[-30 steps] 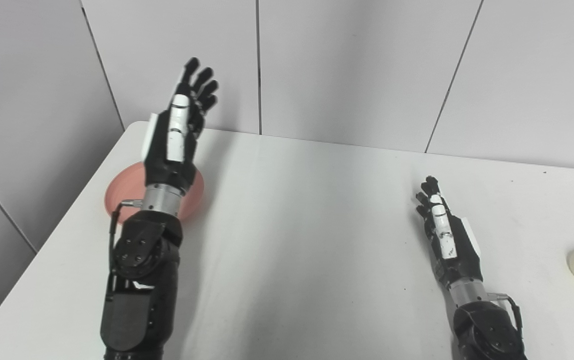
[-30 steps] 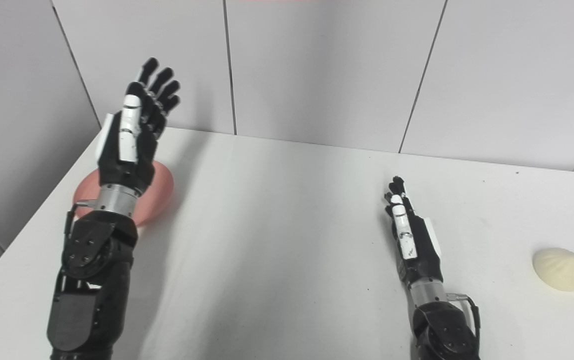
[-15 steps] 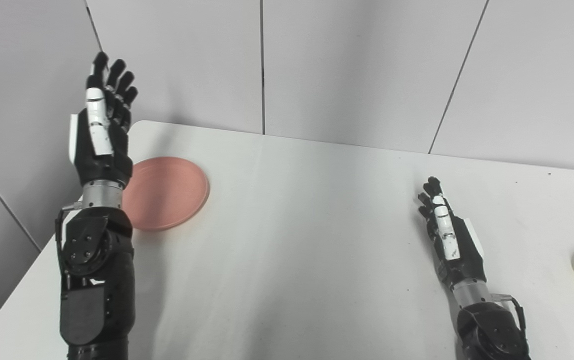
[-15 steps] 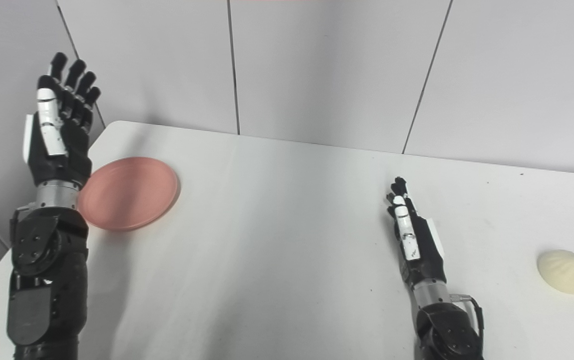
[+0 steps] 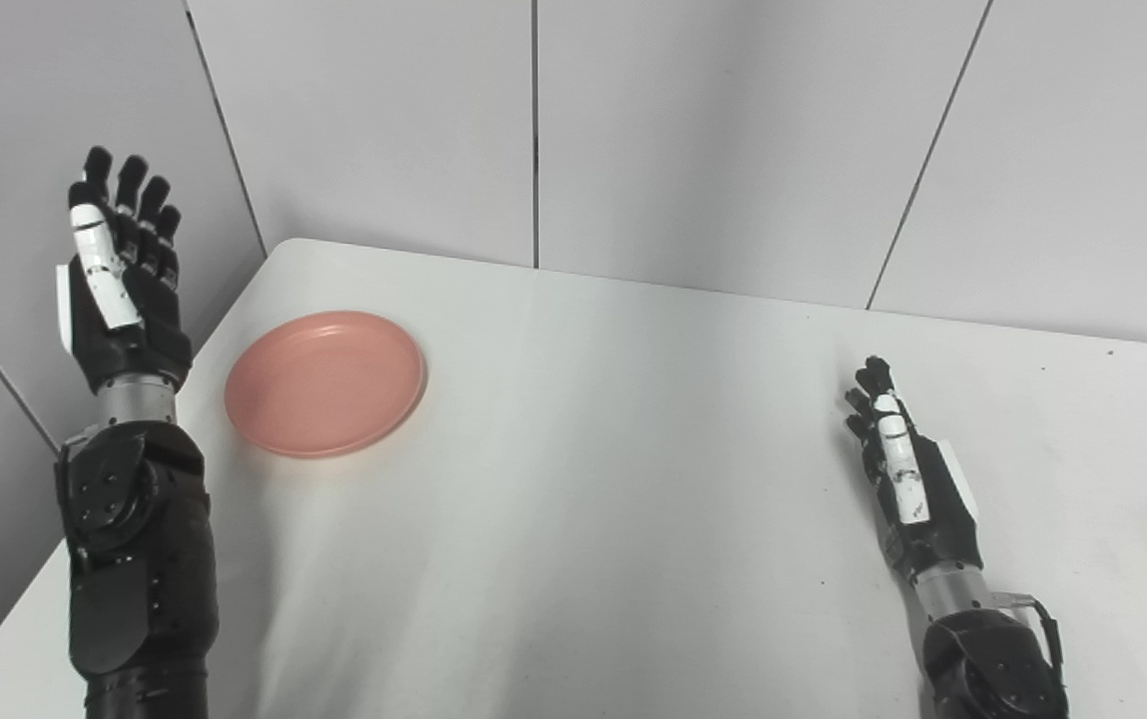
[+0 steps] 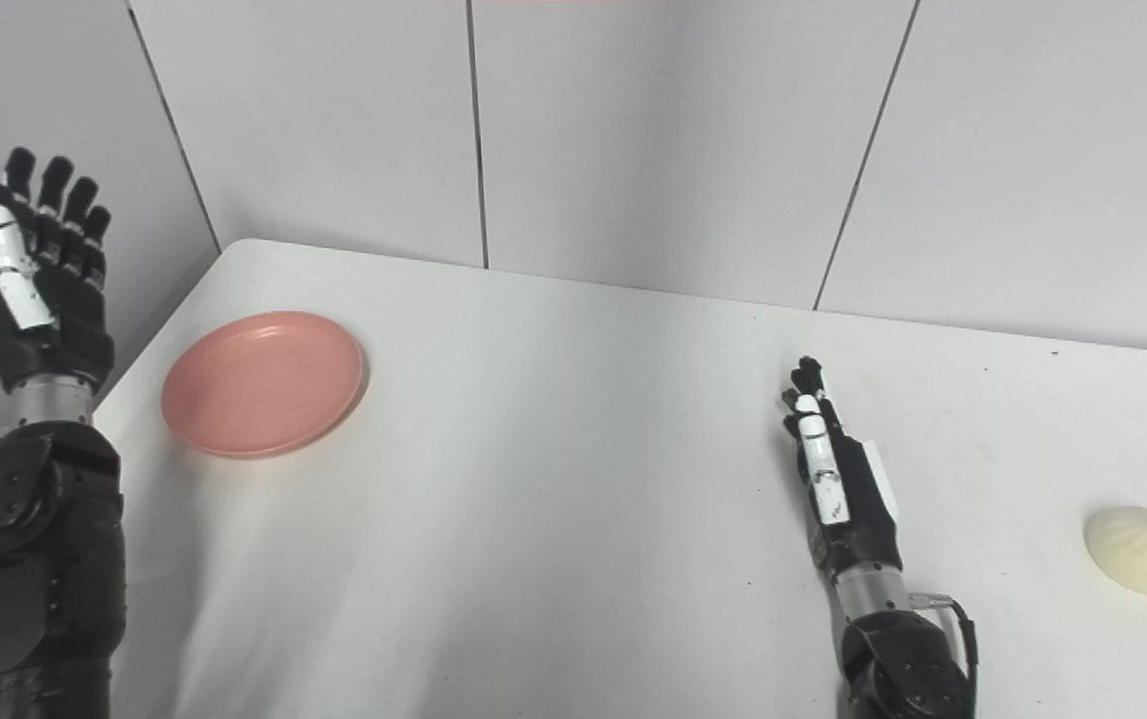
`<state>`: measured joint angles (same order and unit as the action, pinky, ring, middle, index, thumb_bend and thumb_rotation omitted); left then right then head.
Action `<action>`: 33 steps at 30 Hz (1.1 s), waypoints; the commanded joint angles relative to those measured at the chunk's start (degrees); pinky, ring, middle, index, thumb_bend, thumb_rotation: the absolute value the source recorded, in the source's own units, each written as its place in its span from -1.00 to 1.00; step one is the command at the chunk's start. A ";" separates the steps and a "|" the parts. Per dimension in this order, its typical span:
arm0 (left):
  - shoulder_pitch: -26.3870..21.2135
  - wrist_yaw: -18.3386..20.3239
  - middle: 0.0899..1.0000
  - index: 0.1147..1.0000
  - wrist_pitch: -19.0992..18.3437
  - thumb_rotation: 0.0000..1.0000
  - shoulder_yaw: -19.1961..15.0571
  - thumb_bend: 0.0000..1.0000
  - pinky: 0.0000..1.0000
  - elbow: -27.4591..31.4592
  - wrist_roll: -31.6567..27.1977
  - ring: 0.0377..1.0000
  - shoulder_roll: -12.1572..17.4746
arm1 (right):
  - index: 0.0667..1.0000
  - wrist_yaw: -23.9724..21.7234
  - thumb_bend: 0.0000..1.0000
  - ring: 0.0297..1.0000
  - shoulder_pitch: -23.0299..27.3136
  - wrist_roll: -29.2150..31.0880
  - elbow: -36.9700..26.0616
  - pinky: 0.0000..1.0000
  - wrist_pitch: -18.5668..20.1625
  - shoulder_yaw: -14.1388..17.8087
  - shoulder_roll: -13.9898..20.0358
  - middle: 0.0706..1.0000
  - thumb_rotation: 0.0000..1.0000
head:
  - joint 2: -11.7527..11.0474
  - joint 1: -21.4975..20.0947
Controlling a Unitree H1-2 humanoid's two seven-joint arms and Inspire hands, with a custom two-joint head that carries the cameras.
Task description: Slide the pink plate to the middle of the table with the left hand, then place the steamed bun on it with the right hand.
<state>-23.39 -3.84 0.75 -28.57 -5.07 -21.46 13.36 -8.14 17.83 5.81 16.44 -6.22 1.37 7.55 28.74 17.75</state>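
Pink plate (image 5: 325,382) lies flat on the white counter (image 5: 593,469) near its far left corner, well apart from the steamed bun (image 6: 1140,550), which sits by the counter's right edge. The left hand (image 5: 124,290) is raised upright just left of the plate, off the counter's left edge, its fingers (image 5: 124,200) extended, slightly spread and holding nothing. The right hand (image 6: 843,489) rests low over the counter between plate and bun, nearer the bun, fingers straight and together, gripping nothing.
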 commanded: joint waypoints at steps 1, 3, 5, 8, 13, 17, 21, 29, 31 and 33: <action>-2.31 0.37 0.95 0.95 2.22 1.00 -0.49 0.12 1.00 -0.23 -1.40 0.94 2.05 | 1.00 -0.14 -0.66 0.96 -3.55 0.16 2.36 1.00 -1.66 0.72 0.66 1.00 1.00 | 0.14 0.07; -2.25 0.83 0.97 0.97 2.62 1.00 -0.86 0.08 1.00 -1.47 -2.19 0.96 2.56 | 1.00 -0.10 -0.66 0.96 -3.57 0.35 2.30 1.00 -1.56 0.84 0.57 0.99 1.00 | 0.18 0.15; -2.35 0.77 0.97 0.97 2.93 1.00 -1.26 0.06 1.00 -2.89 -2.77 0.96 2.99 | 1.00 -0.35 -0.67 0.97 -3.49 0.68 2.50 1.00 -1.85 0.93 0.55 1.00 1.00 | 0.26 0.29; -2.72 -0.03 0.95 0.96 2.91 1.00 -1.88 0.03 1.00 -4.58 -3.59 0.95 3.13 | 1.00 -0.35 -0.67 0.98 -3.56 0.60 1.92 1.00 -1.21 0.86 0.58 1.00 1.00 | 0.33 0.41; -3.13 0.68 0.97 0.95 4.43 1.00 -2.16 0.01 1.00 -8.62 -4.17 0.96 3.93 | 1.00 -0.13 -0.67 0.98 -3.51 0.56 1.95 1.00 -1.01 1.00 0.56 1.00 1.00 | 0.44 0.51; -3.57 0.94 0.96 0.95 4.95 1.00 -1.98 0.01 1.00 -12.74 -4.29 0.96 4.84 | 1.00 0.00 -0.66 0.97 -3.53 0.26 2.18 1.00 -1.38 1.01 0.66 0.99 1.00 | 0.58 0.55; -3.94 1.57 0.95 0.95 5.56 1.00 -1.73 0.03 1.00 -15.55 -4.78 0.95 5.34 | 1.00 -0.07 -0.66 0.96 -3.44 0.12 2.58 1.00 -1.75 0.99 0.79 0.99 1.00 | 0.58 0.55; -4.69 1.68 0.94 0.96 4.91 1.00 -1.34 0.00 1.00 -19.73 -4.92 0.93 5.70 | 1.00 -0.12 -0.68 0.97 -3.61 0.26 1.62 1.00 -0.95 1.03 0.66 1.00 1.00 | 0.83 0.58; -4.87 1.32 0.93 0.95 4.35 1.00 -1.25 -0.01 1.00 -20.39 -4.87 0.93 5.69 | 1.00 0.16 -0.67 0.97 -3.66 0.16 1.53 1.00 -0.82 1.13 0.57 0.99 1.00 | 0.83 0.58; -5.00 1.42 0.94 0.97 4.17 1.00 -1.10 -0.03 1.00 -21.12 -4.91 0.94 5.67 | 1.00 0.22 -0.67 0.96 -3.65 0.11 1.68 1.00 -1.14 1.14 0.54 0.99 1.00 | 0.83 0.58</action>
<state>-25.73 -2.96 4.17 -29.83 -26.92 -26.04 17.01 -8.01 17.58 5.85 15.98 -6.21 1.89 7.66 29.53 18.28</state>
